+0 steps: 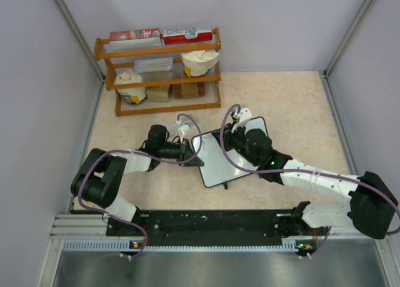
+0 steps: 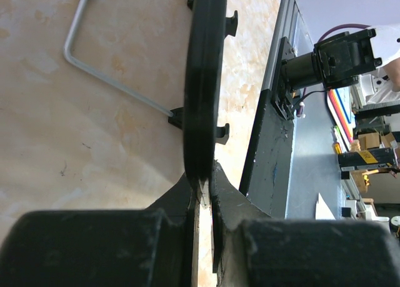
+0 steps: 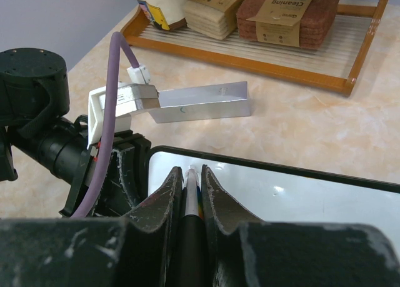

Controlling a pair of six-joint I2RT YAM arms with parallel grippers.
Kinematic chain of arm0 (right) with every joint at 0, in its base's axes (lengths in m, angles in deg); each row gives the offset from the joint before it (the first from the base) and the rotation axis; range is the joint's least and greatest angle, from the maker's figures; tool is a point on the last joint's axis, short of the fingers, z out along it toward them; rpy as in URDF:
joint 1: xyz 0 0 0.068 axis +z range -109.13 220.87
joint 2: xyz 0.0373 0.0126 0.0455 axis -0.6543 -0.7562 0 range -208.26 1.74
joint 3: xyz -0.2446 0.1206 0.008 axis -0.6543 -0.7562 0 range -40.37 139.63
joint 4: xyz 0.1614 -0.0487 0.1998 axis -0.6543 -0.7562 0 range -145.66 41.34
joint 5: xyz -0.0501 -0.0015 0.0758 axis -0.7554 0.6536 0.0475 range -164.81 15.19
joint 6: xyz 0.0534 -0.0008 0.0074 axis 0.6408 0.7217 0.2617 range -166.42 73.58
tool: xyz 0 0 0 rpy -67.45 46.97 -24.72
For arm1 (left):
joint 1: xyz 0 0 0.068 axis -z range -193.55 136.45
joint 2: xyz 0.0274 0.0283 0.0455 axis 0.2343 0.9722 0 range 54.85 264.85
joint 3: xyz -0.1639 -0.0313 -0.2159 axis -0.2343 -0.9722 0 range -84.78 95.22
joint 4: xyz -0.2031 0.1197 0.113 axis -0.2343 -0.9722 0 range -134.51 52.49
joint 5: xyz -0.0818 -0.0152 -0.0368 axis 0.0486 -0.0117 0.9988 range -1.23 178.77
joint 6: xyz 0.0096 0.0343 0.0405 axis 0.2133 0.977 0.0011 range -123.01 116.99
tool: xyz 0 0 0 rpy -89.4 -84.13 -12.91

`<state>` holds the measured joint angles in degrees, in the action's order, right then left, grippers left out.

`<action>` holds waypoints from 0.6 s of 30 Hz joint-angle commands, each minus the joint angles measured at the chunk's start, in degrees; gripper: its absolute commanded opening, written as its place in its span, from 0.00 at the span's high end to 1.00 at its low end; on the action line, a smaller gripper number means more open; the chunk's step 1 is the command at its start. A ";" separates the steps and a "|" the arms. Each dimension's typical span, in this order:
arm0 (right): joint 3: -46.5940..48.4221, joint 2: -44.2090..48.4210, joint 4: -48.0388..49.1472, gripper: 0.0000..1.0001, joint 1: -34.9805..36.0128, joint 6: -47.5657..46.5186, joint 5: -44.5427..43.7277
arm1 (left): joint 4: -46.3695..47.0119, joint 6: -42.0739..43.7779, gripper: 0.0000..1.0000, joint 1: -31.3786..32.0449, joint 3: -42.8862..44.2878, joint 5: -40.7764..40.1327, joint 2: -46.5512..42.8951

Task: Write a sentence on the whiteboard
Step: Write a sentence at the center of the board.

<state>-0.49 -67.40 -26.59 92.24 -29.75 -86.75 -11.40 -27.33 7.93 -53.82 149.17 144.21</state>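
The whiteboard, white with a thin black frame, lies tilted at the table's middle. My left gripper is shut on its left edge. The left wrist view shows the frame edge-on between the jaws of that gripper, with the wire stand behind it. My right gripper hovers over the board's far part. In its wrist view this gripper is shut on a marker, whose tip is near the board's corner. No sentence shows; the visible board surface is blank.
A wooden rack with boxes, bags and sponges stands at the back left. A clear plastic box lies between the rack and the board. Enclosure walls stand on both sides. The arms' mounting rail runs along the near edge.
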 commanded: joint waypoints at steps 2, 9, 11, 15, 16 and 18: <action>1.34 -0.03 1.23 1.00 0.66 0.30 -1.24 | 0.00 1.90 1.00 0.32 -1.08 0.51 -0.86; 0.82 0.24 0.00 1.00 0.74 0.21 -1.24 | 0.00 1.90 1.00 0.32 -0.90 0.51 -0.68; 0.55 0.33 -0.18 1.00 0.66 0.21 -0.98 | 0.00 1.90 1.00 0.32 -0.99 0.51 -0.68; -0.24 0.76 -0.53 1.00 0.66 0.38 -0.71 | -0.01 1.90 1.00 0.32 -0.99 0.51 -0.68; -0.33 0.85 -0.53 1.00 0.66 0.30 -0.62 | -0.09 1.90 1.00 0.32 -0.90 0.51 -0.68; -0.68 1.20 -0.79 1.00 0.66 0.30 -0.36 | -0.09 1.82 1.00 0.32 -0.99 0.59 -0.77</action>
<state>-0.55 -67.29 -26.77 92.24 -29.66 -86.75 -11.40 -27.33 7.93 -53.82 149.17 144.21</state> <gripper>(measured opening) 0.114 0.100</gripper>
